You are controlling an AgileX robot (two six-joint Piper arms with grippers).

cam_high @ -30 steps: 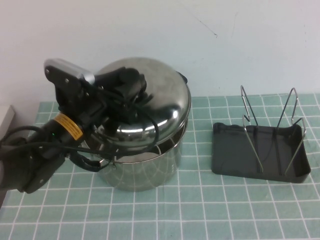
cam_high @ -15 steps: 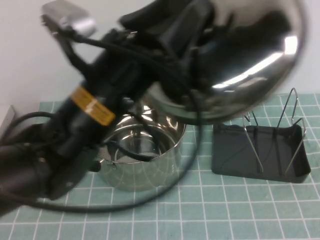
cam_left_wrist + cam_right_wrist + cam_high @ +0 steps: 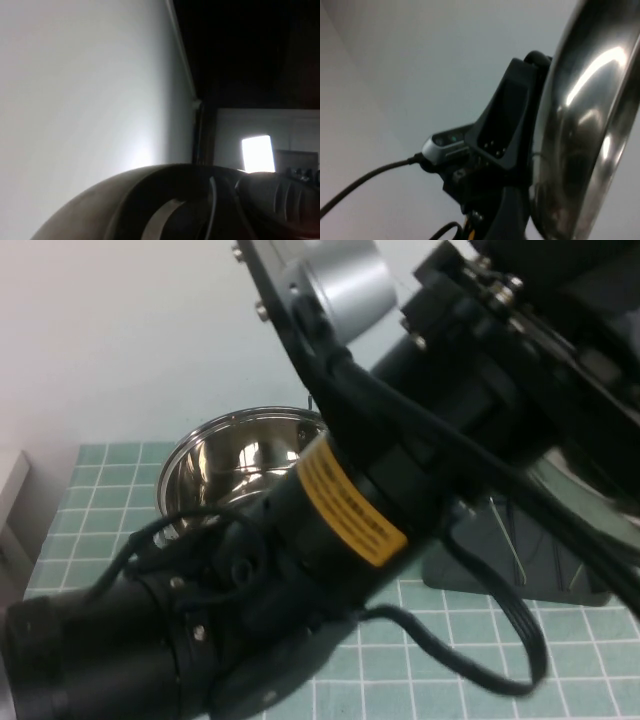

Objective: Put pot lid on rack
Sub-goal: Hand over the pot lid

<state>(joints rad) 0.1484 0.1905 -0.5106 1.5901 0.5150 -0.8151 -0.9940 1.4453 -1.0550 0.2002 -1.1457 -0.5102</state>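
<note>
— From above, where's everything?
— The left arm (image 3: 330, 530) fills the frame above the open pot (image 3: 235, 462); the rack (image 3: 520, 560) peeks out behind it.
— Right wrist?
— The pot lid (image 3: 590, 125) hangs tilted on the left gripper (image 3: 512, 125), jaws hidden. The right gripper is unseen.

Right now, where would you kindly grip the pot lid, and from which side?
At its centre, from the domed outer face: the pot lid is aloft, the left gripper clamped there. The right gripper is out of view.
</note>
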